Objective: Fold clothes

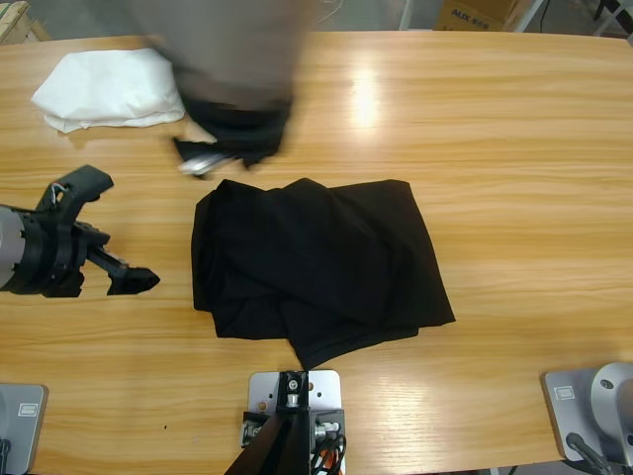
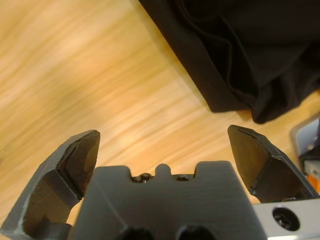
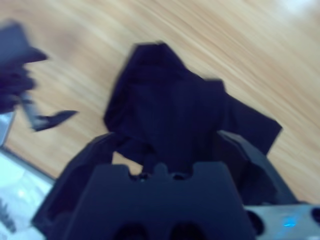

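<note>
A: So where is the black T-shirt (image 1: 321,267)?

B: It lies near the middle of the wooden bench (image 1: 514,198), folded into a rumpled bundle. It is a bit wider than it is tall. Its long side runs left to right in the high view, and it is tipped a little, so the right end sits lower. One corner pokes down toward the front edge.

A: What is the left claw (image 1: 99,228) doing?

B: It sits to the left of the shirt, apart from it. Its two black jaws are spread wide with nothing between them. It points at the shirt's left side.

A: And the right claw (image 1: 223,148)?

B: It hangs just above the shirt's top edge, blurry. In its wrist view the jaws stand apart, with the shirt below them and nothing gripped.

A: Anything else?

B: A white cloth (image 1: 104,89) lies bunched at the far left corner.
</note>
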